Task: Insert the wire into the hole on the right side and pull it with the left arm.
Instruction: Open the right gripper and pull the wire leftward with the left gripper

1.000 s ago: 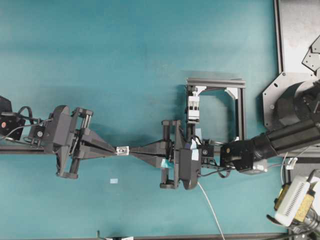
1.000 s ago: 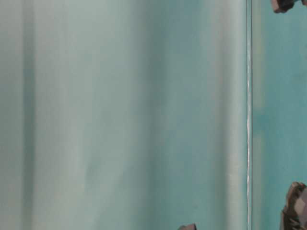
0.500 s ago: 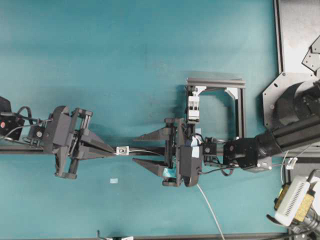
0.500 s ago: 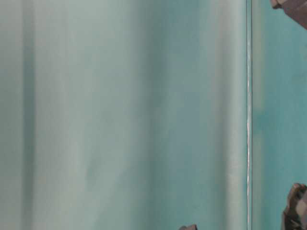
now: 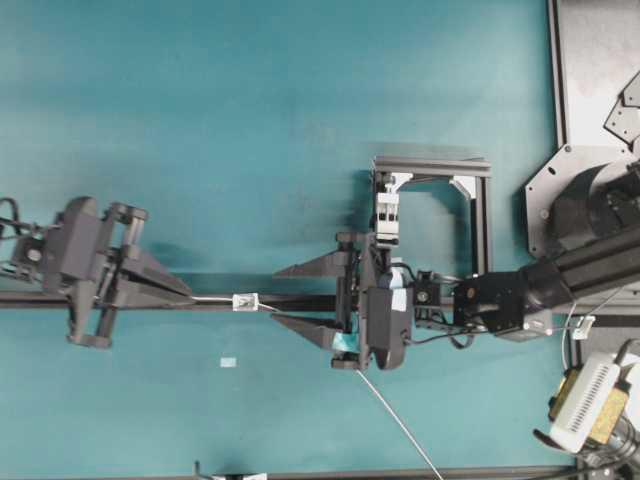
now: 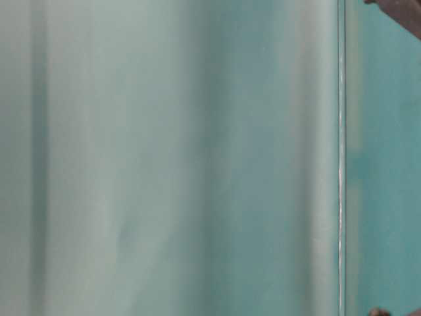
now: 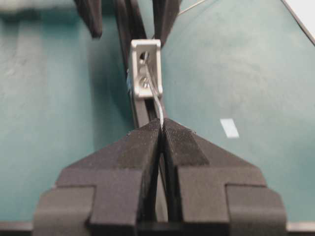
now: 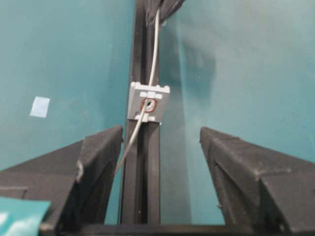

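Observation:
The small silver metal block [image 5: 244,301] sits on a black rail [image 5: 310,301]. The thin pale wire [image 5: 215,299] runs through its hole [image 8: 147,104]. My left gripper [image 5: 190,297], on the all-black left arm, is well left of the block and shut on the wire's end [image 7: 156,98], pinched at the fingertips [image 7: 170,130]. The block [image 7: 146,69] is ahead of them. My right gripper [image 5: 285,297] stands open just right of the block, one finger on each side of the rail. The wire [image 8: 129,142] slants past its left finger [image 8: 101,155], untouched, and trails to the table's near edge [image 5: 400,425].
A square black frame [image 5: 482,215] with a white clip [image 5: 387,215] stands behind the right wrist. A beige ribbed box [image 5: 585,400] and a grey metal plate [image 5: 595,70] lie at the far right. A small pale tape patch [image 5: 228,362] lies near the block.
The right gripper opened, let go of the wire and backed slightly right. The left gripper, shut on the wire, moved left away from the block, drawing wire through the hole.

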Controlling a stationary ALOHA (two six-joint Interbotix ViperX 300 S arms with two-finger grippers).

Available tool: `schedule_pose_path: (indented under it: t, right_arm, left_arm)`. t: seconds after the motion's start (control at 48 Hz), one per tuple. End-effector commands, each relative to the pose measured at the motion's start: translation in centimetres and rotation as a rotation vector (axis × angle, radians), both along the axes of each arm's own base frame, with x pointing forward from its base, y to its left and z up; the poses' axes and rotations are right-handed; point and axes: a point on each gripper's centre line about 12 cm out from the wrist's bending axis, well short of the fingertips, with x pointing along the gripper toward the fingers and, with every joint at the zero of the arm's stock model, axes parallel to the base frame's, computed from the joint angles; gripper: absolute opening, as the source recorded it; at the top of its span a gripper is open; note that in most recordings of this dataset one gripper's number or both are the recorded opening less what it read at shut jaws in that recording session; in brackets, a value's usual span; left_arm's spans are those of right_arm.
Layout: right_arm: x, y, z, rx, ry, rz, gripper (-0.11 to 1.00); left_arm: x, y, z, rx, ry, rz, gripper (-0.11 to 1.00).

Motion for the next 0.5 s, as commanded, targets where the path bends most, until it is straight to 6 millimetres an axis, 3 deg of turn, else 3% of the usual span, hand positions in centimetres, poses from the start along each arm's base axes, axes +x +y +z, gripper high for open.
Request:
schedule_pose_path:
  t: [0.0,0.479]
  right_arm:
    - [0.1,0.1,1.7,0.020,-0.045,0.002,0.74]
    - [-0.3,-0.1,1.7,0.018,-0.040,0.002,0.74]
  left_arm:
    - [-0.5,0.1,1.5,-0.007,-0.041,-0.002,-0.10]
    - [-4.8,1.4,2.6,0.011,0.016,-0.001,-0.10]
